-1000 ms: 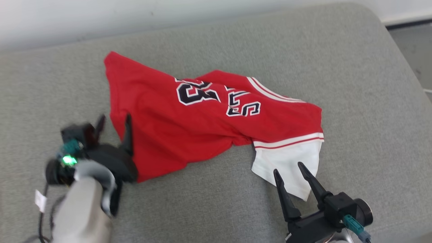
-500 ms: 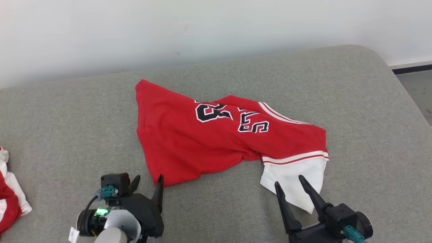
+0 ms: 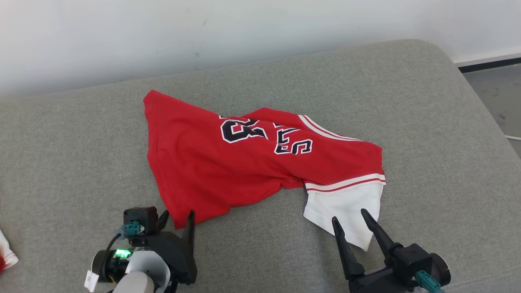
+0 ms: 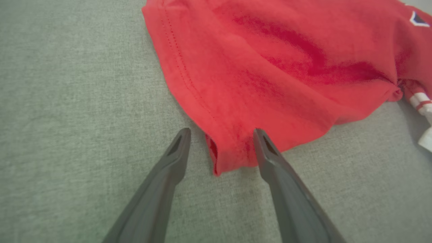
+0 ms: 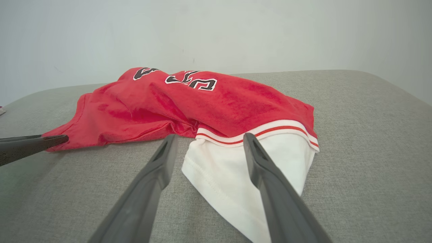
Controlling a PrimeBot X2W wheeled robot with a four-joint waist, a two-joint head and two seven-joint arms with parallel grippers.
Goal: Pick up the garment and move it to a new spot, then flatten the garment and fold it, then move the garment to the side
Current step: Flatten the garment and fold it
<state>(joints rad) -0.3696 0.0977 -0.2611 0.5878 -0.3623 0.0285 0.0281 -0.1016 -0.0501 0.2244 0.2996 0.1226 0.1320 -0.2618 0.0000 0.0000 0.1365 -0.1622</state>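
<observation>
The red garment [image 3: 244, 171] lies crumpled on the grey cushion [image 3: 427, 122], near the middle of the head view, its length running from 10 o'clock to 4 o'clock. Black numerals [image 3: 240, 131] edged in white sit on its upper folds, and a white sleeve [image 3: 346, 207] with striped red and white trim lies flat on the cushion at its 5 o'clock end. The garment's lower red corner [image 3: 179, 219] points to 7 o'clock. The left gripper [image 3: 178, 214] sits at that corner with its two dark fingers spread apart. In the left wrist view the corner lies between them, the finger on that view's right overlaps the cloth's edge, and nothing is clamped. The right gripper [image 3: 349, 216] is at 5 o'clock, its fingers likewise wide apart and holding nothing. Its tips reach over the near edge of the white sleeve, and whether they touch the cloth cannot be told. In the right wrist view one finger of the left gripper shows at 9 o'clock, beside the red corner. A pale wall [image 3: 244, 28] rises behind the cushion at 12 o'clock and bare floor [image 3: 492, 93] shows at 2 o'clock. A scrap of white and red cloth [image 3: 6, 254] lies at the 8 o'clock edge, well apart from the garment.
</observation>
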